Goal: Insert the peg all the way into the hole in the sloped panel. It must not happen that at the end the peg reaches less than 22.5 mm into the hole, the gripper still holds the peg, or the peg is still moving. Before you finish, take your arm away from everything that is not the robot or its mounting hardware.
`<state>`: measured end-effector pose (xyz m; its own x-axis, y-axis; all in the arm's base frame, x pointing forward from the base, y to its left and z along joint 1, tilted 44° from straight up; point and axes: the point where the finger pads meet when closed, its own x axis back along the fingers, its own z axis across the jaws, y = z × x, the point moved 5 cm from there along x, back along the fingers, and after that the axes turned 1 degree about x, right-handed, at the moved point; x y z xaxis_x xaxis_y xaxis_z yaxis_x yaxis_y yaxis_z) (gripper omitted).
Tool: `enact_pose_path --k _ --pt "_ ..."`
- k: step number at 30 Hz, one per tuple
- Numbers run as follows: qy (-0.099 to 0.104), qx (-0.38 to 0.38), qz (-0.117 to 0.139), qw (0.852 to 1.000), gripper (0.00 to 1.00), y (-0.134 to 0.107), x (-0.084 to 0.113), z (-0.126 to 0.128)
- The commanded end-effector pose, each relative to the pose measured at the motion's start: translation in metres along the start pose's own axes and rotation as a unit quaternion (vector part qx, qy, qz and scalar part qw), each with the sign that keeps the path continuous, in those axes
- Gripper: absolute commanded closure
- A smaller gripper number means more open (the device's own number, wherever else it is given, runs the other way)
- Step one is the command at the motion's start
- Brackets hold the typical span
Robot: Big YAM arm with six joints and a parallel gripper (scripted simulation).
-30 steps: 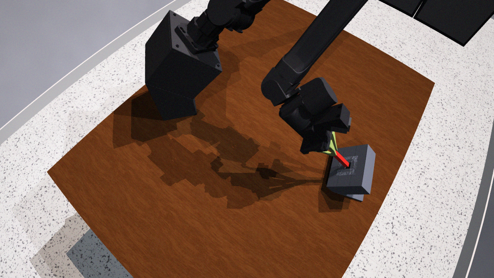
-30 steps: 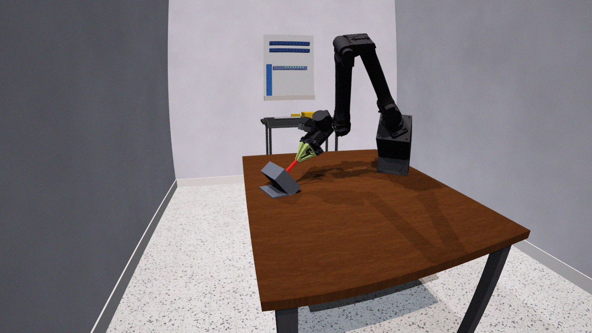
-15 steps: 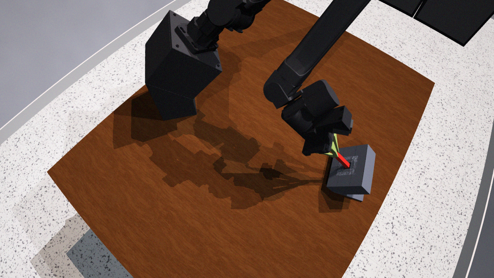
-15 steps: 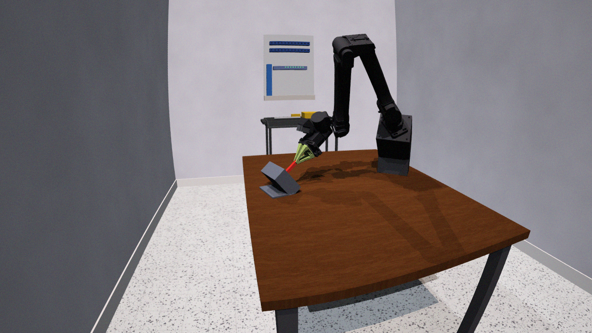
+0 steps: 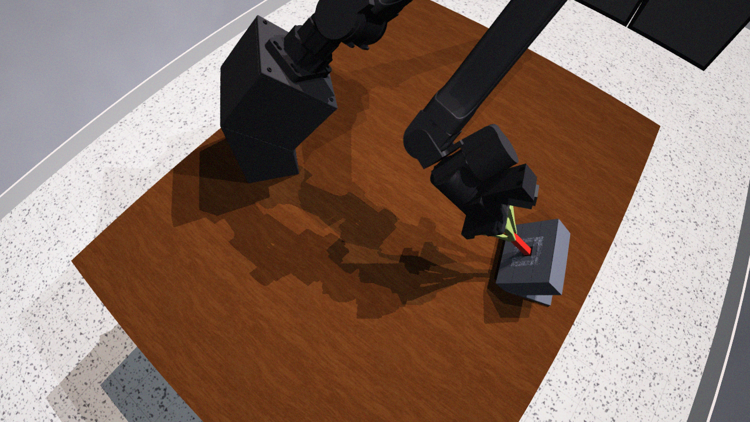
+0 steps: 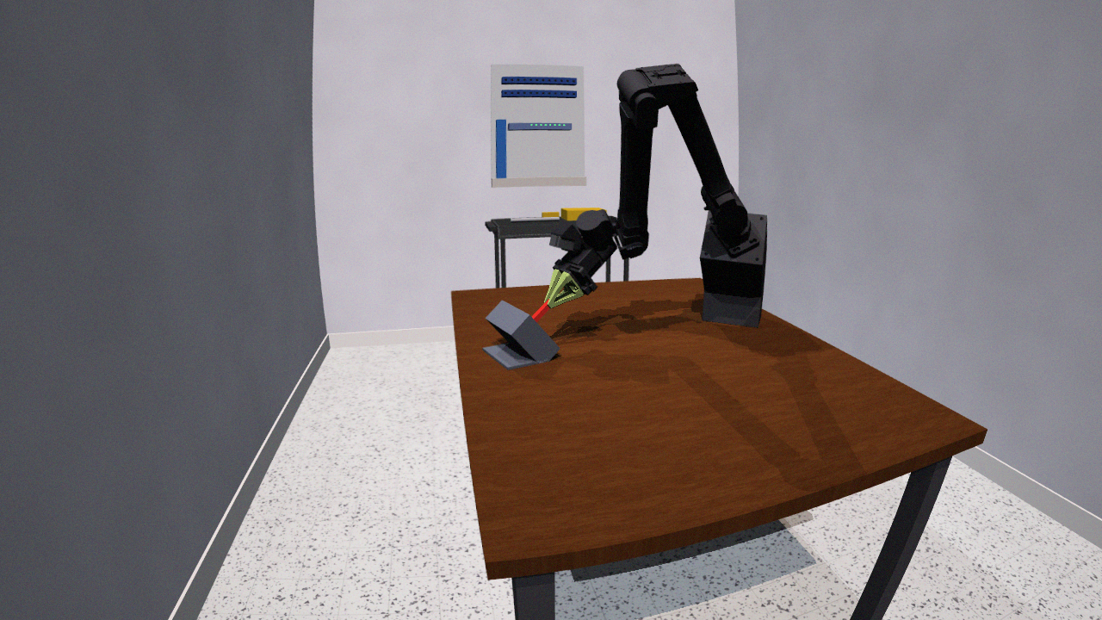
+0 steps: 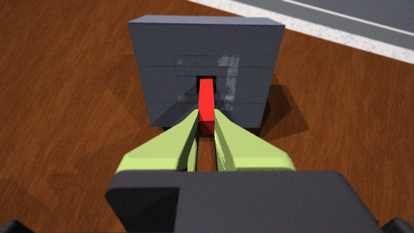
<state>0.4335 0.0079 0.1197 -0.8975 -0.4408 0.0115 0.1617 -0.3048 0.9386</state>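
Note:
The grey sloped panel (image 5: 535, 255) stands near the table's edge; it also shows in the exterior view (image 6: 518, 334) and fills the upper middle of the wrist view (image 7: 207, 69). My gripper (image 7: 206, 116), with green fingers, is shut on the rear end of the red peg (image 7: 206, 98). The peg's front end is inside the square hole (image 7: 206, 78) in the panel's sloped face, and a short red length (image 5: 522, 244) shows between fingertips and panel. The gripper (image 5: 511, 231) sits just in front of the panel, fingertips close to its face (image 6: 556, 296).
The arm's black base block (image 5: 269, 105) stands at the far side of the table. The table edge runs close behind the panel. A small side table (image 6: 539, 227) stands by the back wall, off the work table.

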Motion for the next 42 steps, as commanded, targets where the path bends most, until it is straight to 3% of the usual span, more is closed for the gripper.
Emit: enact_pose_path --k 1,18,29,38,42 --pt "0.001 -0.007 0.005 1.000 1.00 -0.0037 -0.0045 0.0007" --pt "0.001 -0.007 0.005 1.000 1.00 -0.0041 -0.0145 0.0010" --pt "0.000 0.001 -0.002 1.000 1.00 0.0018 -0.0103 -0.0002" --pt "0.000 0.001 -0.002 1.000 0.00 0.0018 -0.0103 -0.0002" --pt "0.000 0.001 -0.002 1.000 0.00 0.0018 -0.0103 -0.0002"
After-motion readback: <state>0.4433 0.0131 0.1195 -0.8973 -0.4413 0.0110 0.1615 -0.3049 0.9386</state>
